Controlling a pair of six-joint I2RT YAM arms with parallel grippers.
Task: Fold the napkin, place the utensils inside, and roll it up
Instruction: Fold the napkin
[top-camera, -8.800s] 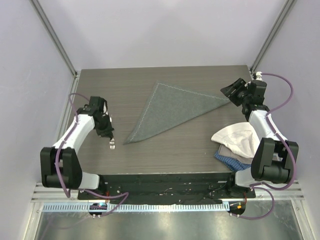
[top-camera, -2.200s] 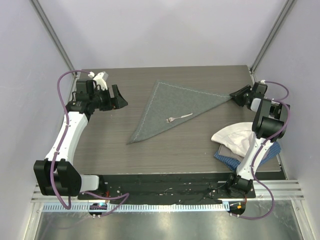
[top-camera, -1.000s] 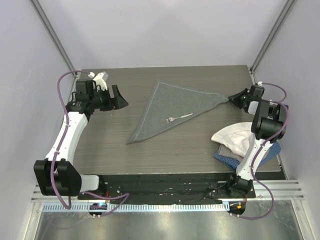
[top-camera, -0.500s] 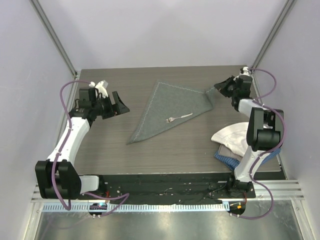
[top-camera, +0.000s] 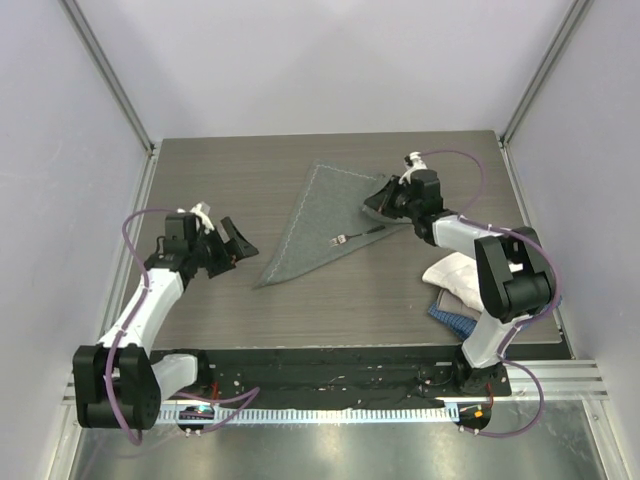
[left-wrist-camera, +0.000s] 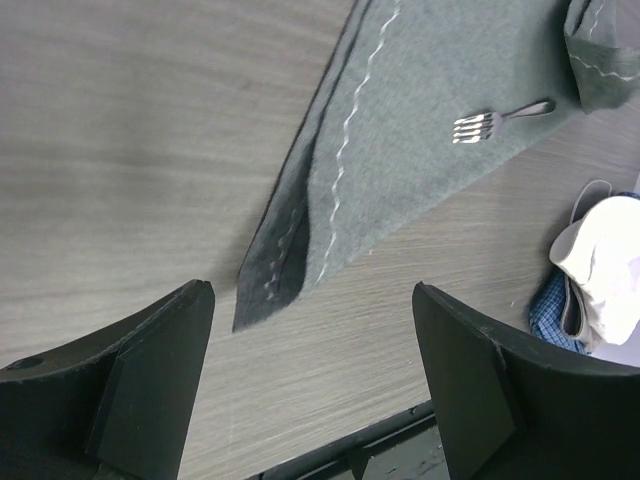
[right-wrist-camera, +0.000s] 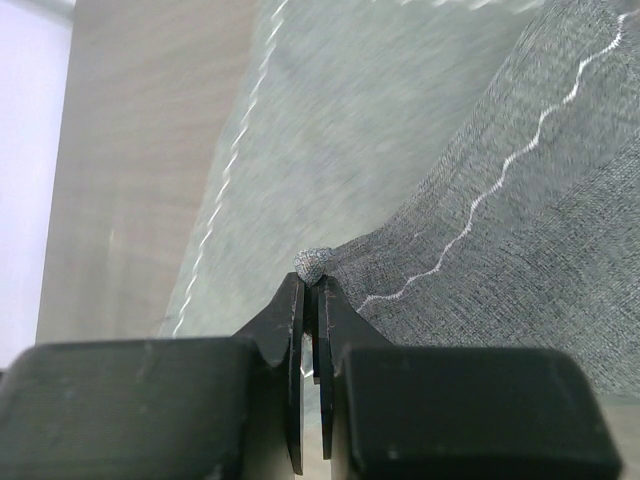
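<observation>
Risk 1: the right gripper (right-wrist-camera: 312, 285) has only a thin pinch. Its jaws are shut on the napkin (top-camera: 320, 215) corner, with just a small nub of cloth (right-wrist-camera: 313, 262) showing past the tips. A tug could pull it free, and the flap would drop wherever it happens to be.

Risk 2: the fork (top-camera: 355, 236) lies loose on the napkin, centre frame, close to the cloth's lower-right edge. The held corner hangs right by its handle end. If the flap drags, it could nudge the fork off the cloth or skew it.

Risk 3: nothing pins the napkin down, so a pull may slide the whole cloth across the table (top-camera: 230, 180).

Pose: the right arm reaches from lower right up to centre, wrist low, fingers pointing left. The left arm is bent at mid-left. The left gripper (top-camera: 235, 245) is spread wide and holds nothing. It faces the napkin's lower tip, near it but apart.
</observation>
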